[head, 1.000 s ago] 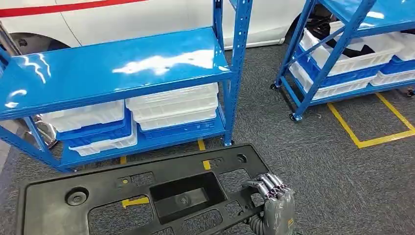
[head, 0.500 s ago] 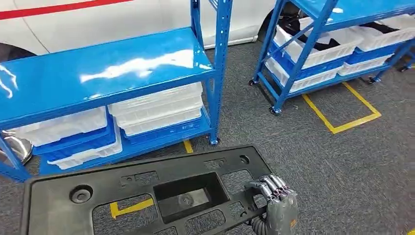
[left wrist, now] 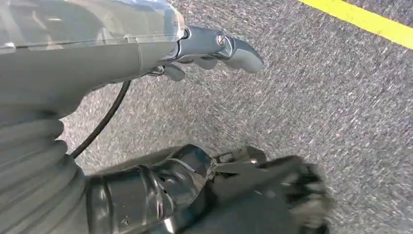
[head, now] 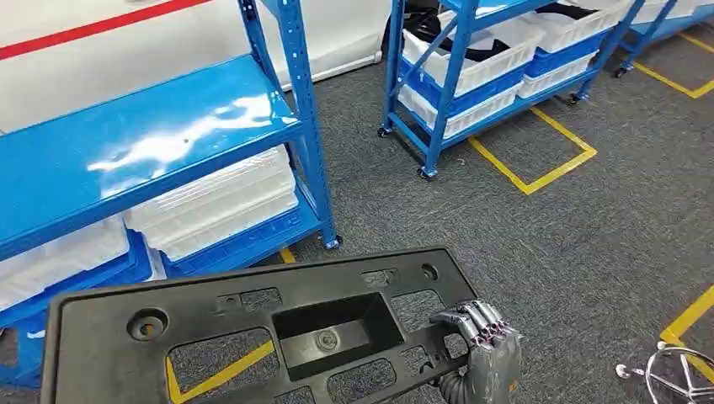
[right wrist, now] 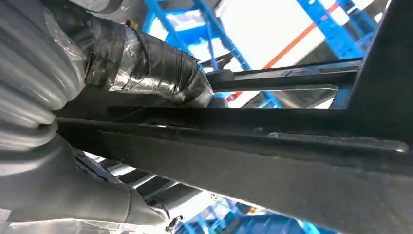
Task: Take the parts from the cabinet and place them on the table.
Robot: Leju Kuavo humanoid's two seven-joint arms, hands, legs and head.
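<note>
Black panel part (head: 278,337) spans the lower frame of the head view, level. Right hand (head: 482,349) has its fingers curled over the part's lower-right edge; left hand (left wrist: 214,48) fingers are open. Keep part level, clear of blue rack (head: 290,109); no counter visible yet.

Right hand (head: 482,349) up from the lower edge of the head view, fingers (head: 471,318) curled over the edge of the black plastic panel (head: 253,328), gripping it. Wrist below, partly cut off. Left hand (left wrist: 214,48) seen from its wrist camera, thumb and fingers open, nothing plainly held, hanging over grey carpet.
</note>
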